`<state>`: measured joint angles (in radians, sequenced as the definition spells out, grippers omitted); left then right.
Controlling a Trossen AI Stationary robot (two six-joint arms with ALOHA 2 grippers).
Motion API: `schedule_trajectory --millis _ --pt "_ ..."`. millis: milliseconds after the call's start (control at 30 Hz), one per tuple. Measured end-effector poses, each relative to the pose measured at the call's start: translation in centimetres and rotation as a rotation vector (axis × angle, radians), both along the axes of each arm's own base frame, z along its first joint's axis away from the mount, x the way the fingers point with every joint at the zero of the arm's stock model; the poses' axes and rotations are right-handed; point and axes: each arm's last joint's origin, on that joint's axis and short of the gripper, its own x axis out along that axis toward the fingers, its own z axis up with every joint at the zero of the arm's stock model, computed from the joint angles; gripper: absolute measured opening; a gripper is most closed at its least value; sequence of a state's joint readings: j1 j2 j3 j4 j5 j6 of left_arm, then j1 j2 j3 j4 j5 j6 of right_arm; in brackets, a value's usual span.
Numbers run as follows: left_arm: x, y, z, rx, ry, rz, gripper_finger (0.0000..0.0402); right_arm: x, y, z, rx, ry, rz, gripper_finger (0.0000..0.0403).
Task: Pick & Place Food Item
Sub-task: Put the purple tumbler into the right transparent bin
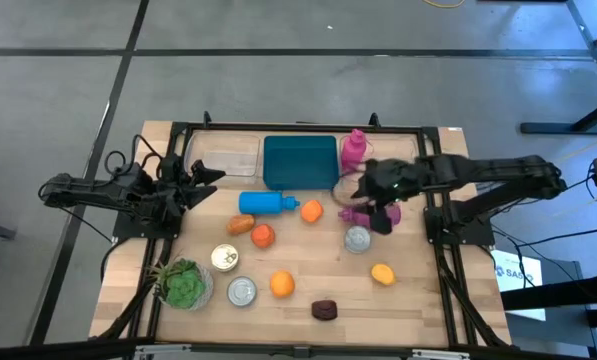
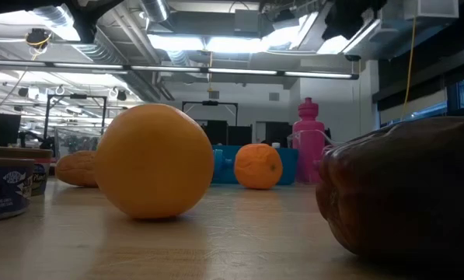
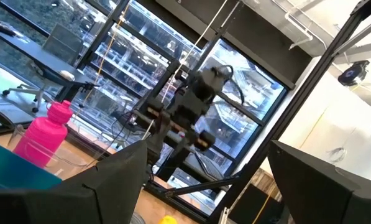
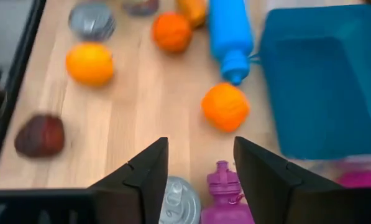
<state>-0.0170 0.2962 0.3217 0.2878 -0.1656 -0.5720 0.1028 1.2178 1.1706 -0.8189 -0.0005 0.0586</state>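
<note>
Food lies scattered on the wooden table: an orange (image 1: 311, 211) by the blue bottle (image 1: 268, 203), another orange (image 1: 281, 285) near the front, a yellow fruit (image 1: 382, 274), a dark brown fruit (image 1: 324, 310), a red-orange fruit (image 1: 263, 236) and a bread roll (image 1: 240, 225). My right gripper (image 4: 201, 165) hovers open above a silver can (image 4: 179, 200) and a lying purple bottle (image 4: 225, 194), pointing slantwise down with nothing between its fingers; the orange (image 4: 225, 106) lies ahead of it. My left gripper (image 3: 210, 186) waits open at the table's left (image 1: 203, 182), raised and empty.
A teal bin (image 1: 300, 160), a clear container (image 1: 228, 160) and a pink bottle (image 1: 353, 150) stand at the far edge. Two cans (image 1: 225, 258) (image 1: 242, 291) and a potted plant (image 1: 183, 283) sit front left. Bare wood shows between the can and the front orange.
</note>
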Motion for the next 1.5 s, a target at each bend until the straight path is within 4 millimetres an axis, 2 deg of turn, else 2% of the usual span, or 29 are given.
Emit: schedule_trajectory --millis 100,233,467,567,733,1000,1233,1500 --pt "0.0 0.0 0.0 0.002 0.0 -0.007 0.0326 1.2 1.1 -1.4 -0.036 0.058 0.095 0.0204" --pt "0.0 -0.1 0.0 0.011 0.001 -0.024 0.0326 2.6 1.9 -3.3 -0.076 0.131 0.136 0.0235" --pt "0.0 -0.1 0.0 0.026 0.003 -0.022 0.0326 4.5 2.4 -6.5 -0.108 0.271 0.144 0.0294" --pt "0.0 -0.1 0.0 0.03 0.003 -0.035 0.0326 5.2 2.3 -7.6 -0.184 0.308 0.122 0.0307" --pt "0.0 -0.1 0.0 0.026 0.002 -0.044 0.0326 5.4 2.1 -8.1 -0.278 0.324 0.079 0.031" --pt "0.0 -0.1 0.0 0.026 0.002 -0.043 0.0326 5.2 1.5 -8.3 -0.286 0.354 0.058 0.0297" --pt "0.0 -0.2 0.0 0.028 0.003 -0.052 0.0326 4.7 0.3 -9.7 -0.26 0.41 -0.02 0.029" --pt "0.0 -0.2 0.0 0.028 0.003 -0.052 0.0326 4.4 -0.4 -11.3 -0.281 0.439 -0.004 0.029"
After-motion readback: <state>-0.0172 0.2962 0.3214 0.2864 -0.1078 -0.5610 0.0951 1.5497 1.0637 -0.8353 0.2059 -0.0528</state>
